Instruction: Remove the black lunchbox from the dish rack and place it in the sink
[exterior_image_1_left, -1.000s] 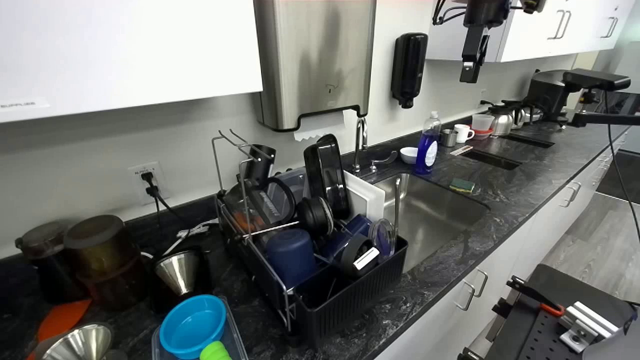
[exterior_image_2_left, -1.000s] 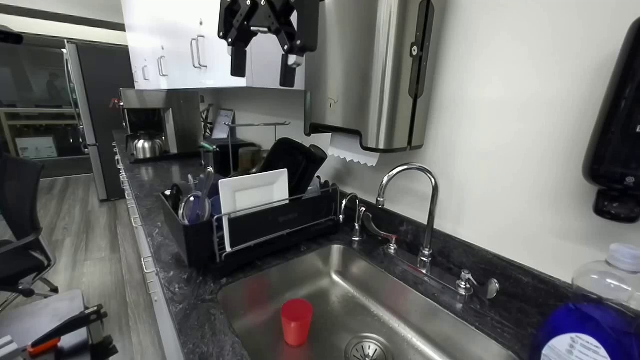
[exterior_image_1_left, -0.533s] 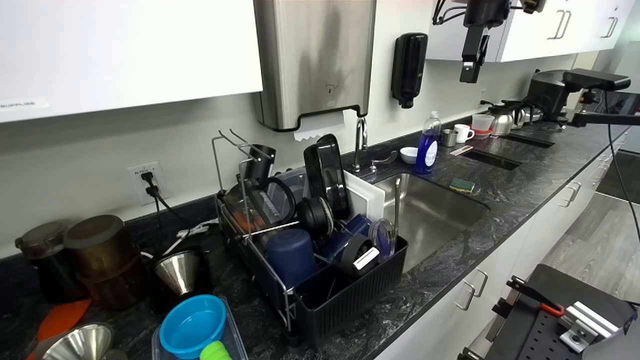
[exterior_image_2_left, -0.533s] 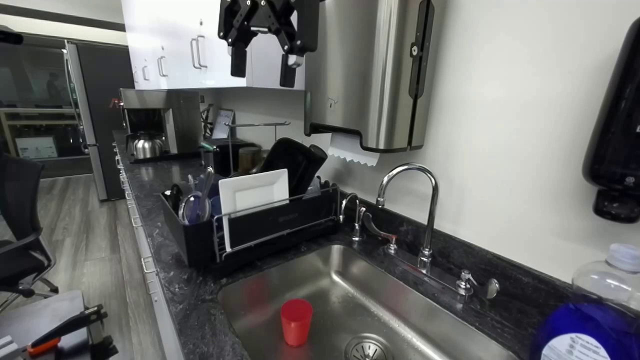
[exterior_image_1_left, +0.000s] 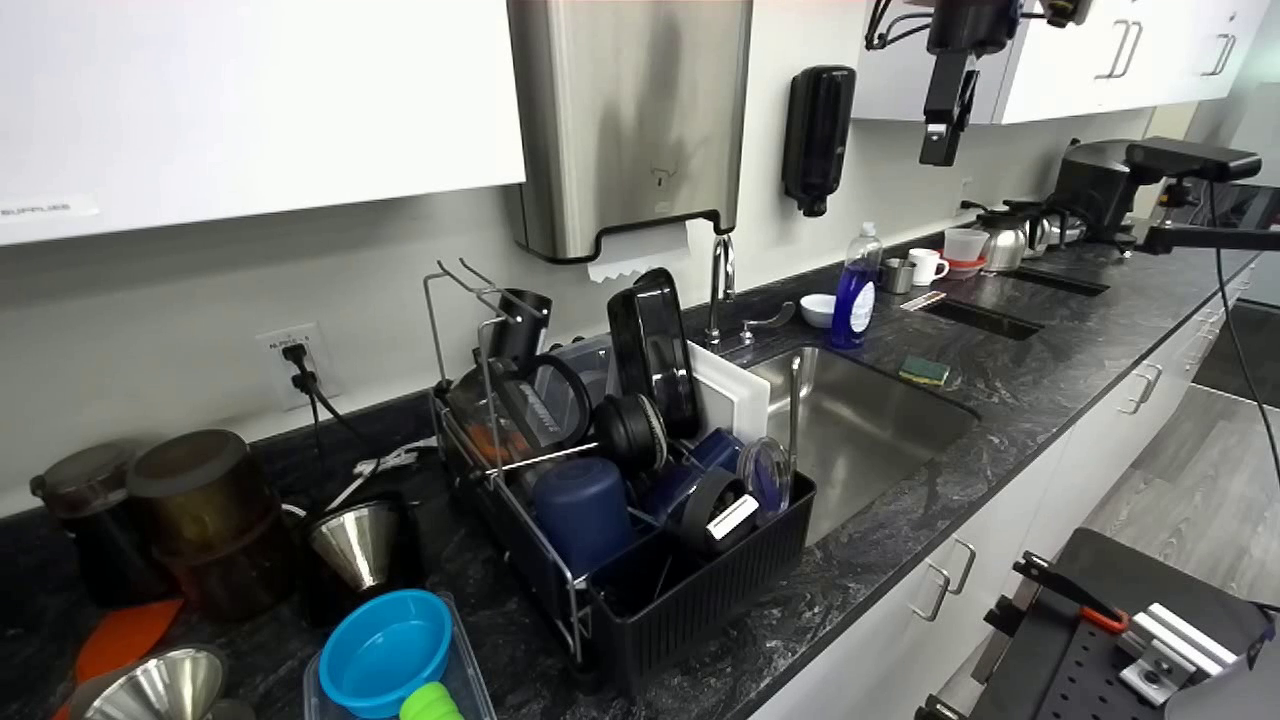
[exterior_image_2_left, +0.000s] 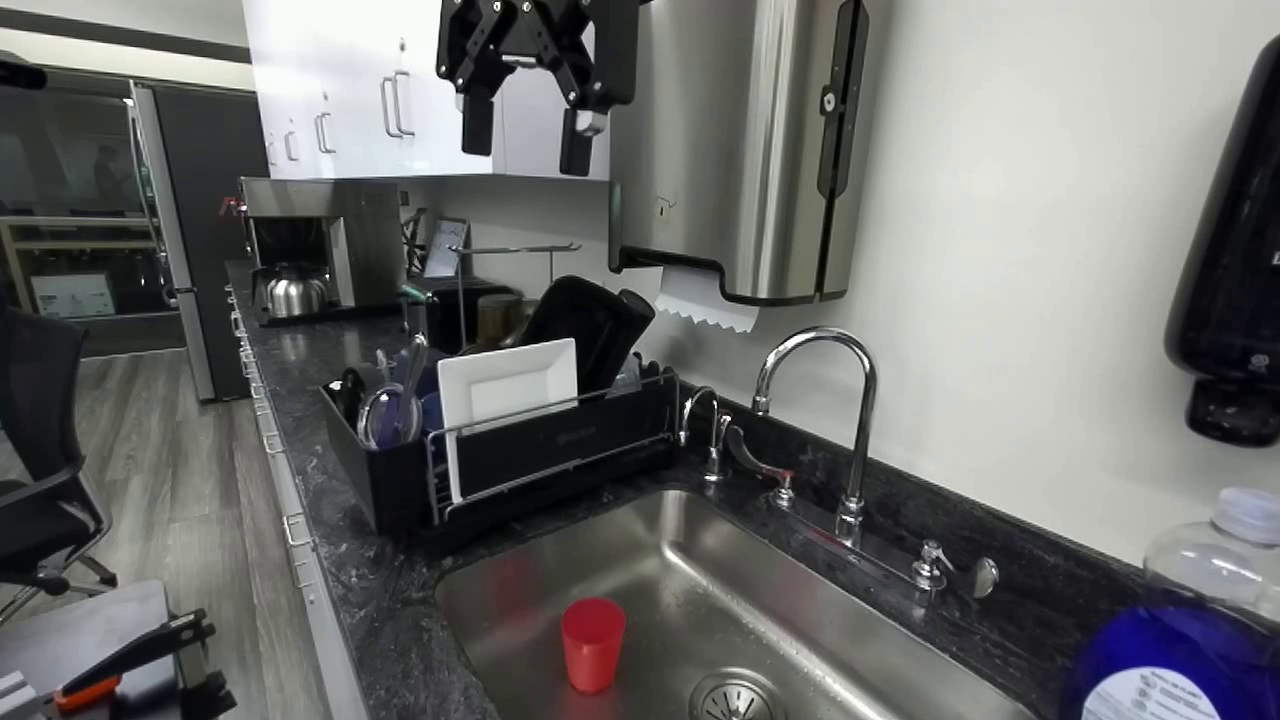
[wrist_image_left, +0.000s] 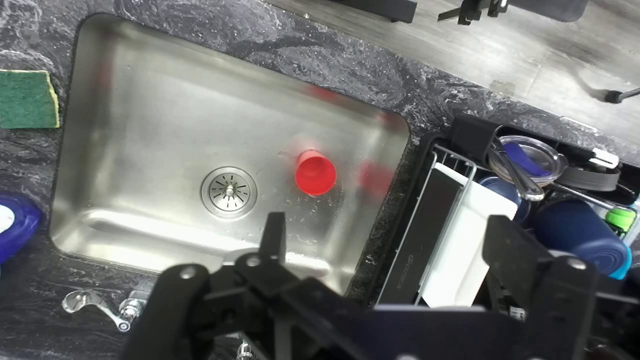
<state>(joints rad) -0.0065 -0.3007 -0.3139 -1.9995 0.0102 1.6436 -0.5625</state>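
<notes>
The black lunchbox (exterior_image_1_left: 655, 355) stands tilted in the dish rack (exterior_image_1_left: 700, 600), behind a white square plate (exterior_image_1_left: 730, 395). It also leans behind the plate in an exterior view (exterior_image_2_left: 575, 330). In the wrist view I cannot make it out; the gripper covers that area. My gripper (exterior_image_2_left: 527, 135) is open and empty, high above the counter, fingers pointing down. In the wrist view its fingers (wrist_image_left: 387, 227) are wide apart, one over the sink (wrist_image_left: 175, 115), the other over the rack's plate. The grey metal sink is beside the rack.
A red cup (exterior_image_2_left: 592, 645) stands in the sink. The tall faucet (exterior_image_2_left: 865, 430) rises at the sink's wall side. A paper towel dispenser (exterior_image_2_left: 740, 150) hangs above the rack. A soap bottle (exterior_image_1_left: 856, 290) and a sponge (exterior_image_1_left: 924, 371) are beside the sink. Mugs and lids fill the rack.
</notes>
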